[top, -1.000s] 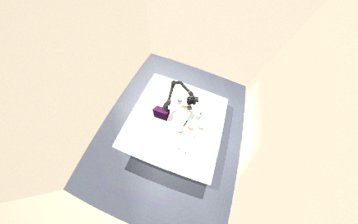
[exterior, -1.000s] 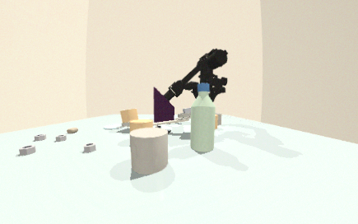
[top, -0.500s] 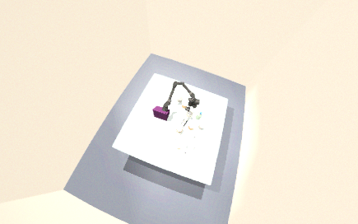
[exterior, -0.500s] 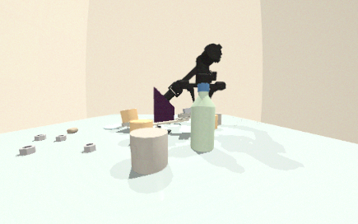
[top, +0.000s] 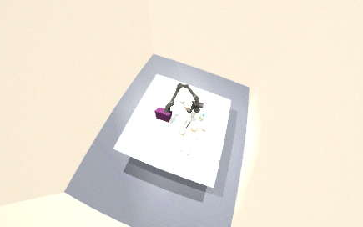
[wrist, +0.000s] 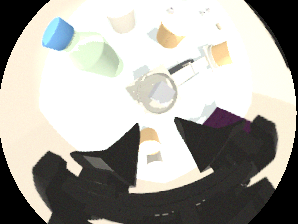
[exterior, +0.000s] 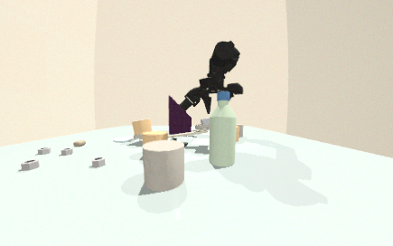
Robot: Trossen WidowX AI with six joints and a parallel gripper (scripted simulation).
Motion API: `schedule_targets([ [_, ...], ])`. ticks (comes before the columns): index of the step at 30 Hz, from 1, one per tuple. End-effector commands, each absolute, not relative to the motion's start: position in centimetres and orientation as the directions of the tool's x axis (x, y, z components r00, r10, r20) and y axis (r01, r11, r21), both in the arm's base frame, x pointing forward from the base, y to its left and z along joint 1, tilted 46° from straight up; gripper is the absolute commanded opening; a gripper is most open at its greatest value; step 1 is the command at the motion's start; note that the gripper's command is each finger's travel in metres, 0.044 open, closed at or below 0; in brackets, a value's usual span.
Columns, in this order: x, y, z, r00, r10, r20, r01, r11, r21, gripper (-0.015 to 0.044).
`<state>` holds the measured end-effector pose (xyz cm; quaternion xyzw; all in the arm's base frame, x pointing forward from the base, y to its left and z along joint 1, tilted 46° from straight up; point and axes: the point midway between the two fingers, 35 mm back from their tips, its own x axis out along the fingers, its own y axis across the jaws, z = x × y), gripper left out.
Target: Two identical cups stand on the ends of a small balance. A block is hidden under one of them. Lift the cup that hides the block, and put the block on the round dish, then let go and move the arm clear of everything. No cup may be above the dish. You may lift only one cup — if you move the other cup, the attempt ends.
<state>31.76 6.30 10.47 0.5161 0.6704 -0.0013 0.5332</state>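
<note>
My gripper is open and empty, held well above the table. A grey block lies uncovered on the pale round end of the balance, ahead of the fingertips in the wrist view. An orange cup stands slightly tilted on the other, lower end. The pale balance beam slopes up toward the block. Another orange cup stands off the balance, seen between the fingers but far below them; it is partly behind the bottle in the exterior view. I cannot make out the round dish for certain.
A green bottle with a blue cap stands near the block's end. A grey cylinder, an orange cylinder, a purple box, several nuts and a brown pebble are around.
</note>
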Motion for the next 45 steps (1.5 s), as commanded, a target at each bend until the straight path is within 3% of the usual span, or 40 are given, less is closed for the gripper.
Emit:
schedule_targets([
  [1, 32.1, 5.6, 10.2, 0.101, 0.696, -0.711, 0.789, 0.379, 0.484, 0.026],
  [18, 33.0, 2.6, 8.8, 0.094, 0.711, -0.697, 0.991, 0.0, 0.134, 0.026],
  [45, 33.4, 5.1, 6.3, 0.095, 0.711, -0.696, 0.991, -0.004, 0.131, 0.026],
])
